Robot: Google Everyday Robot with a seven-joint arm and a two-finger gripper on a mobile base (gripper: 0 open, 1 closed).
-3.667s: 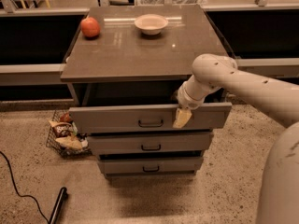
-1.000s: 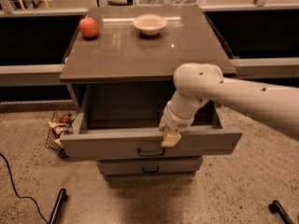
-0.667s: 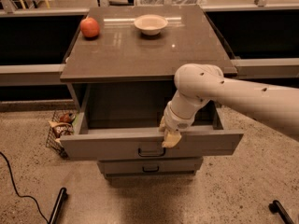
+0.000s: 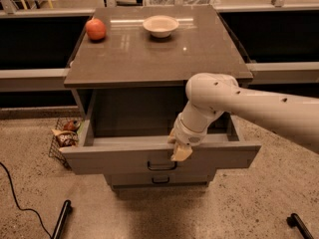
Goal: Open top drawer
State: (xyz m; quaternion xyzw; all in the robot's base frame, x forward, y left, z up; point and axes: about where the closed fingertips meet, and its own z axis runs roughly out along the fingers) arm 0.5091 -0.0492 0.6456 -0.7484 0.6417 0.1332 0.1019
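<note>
- The white arm (image 4: 249, 103) enters from the right edge, where it is cut off. Its elbow and wrist cover the right rear corner of the top drawer (image 4: 114, 159).
- The gripper (image 4: 180, 149) is at the end of the arm, over the upper edge of the top drawer's front panel. Its tan tip overlaps that edge and seems to touch it. Whether the gripper is parted or closed cannot be made out, and nothing can be seen held in it.
- The top drawer stands well open, and its front panel runs left and right of the gripper. The small dark handle (image 4: 162, 166) is just below the gripper and slightly to its left, apart from it.
- Behind the gripper the drawer's interior lies in shadow.
- The bottom drawer (image 4: 160, 180) shows only as a narrow strip below the handle. The middle drawer is hidden under the open drawer.
- The cabinet (image 4: 149, 54) top lies beyond and above the gripper. It carries a bowl (image 4: 161, 26) far behind the gripper and an apple (image 4: 95, 29) at the far left.
- A wire basket (image 4: 62, 138) is on the floor well to the left of the gripper, partly hidden by the drawer's left corner. Its contents are hard to identify.
- A dark cable (image 4: 15, 198) runs off the lower left edge.
</note>
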